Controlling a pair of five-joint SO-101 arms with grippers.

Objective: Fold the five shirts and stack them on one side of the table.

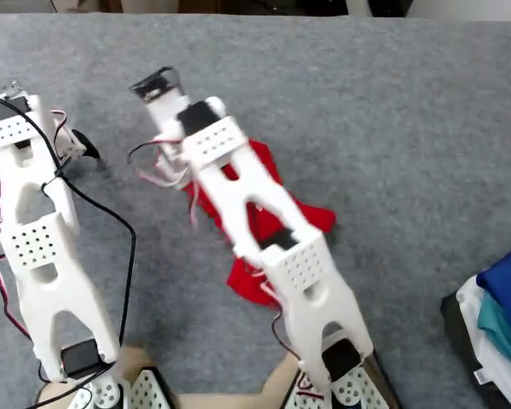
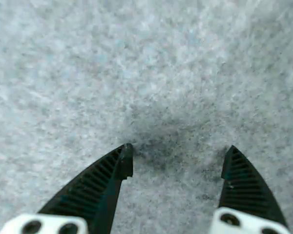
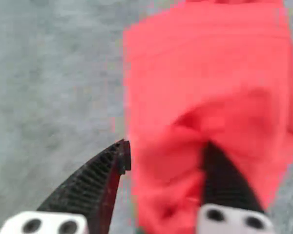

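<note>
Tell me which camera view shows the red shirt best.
The high view: the red shirt lies crumpled on the table, its place and spread clear although the right arm crosses its middle. The right wrist view gives a close patch of the cloth, one of its jaws over it. The left wrist view faces grey table.

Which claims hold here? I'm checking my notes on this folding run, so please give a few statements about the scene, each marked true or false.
1. The left hand is open above bare grey table. True.
2. The red shirt lies neatly folded. False: it is crumpled under the right arm.
3. The right hand is shut. False: it is open, with red cloth between its fingers.
4. A stack of shirts sits at the table edge on the right arm's side. True.
</note>
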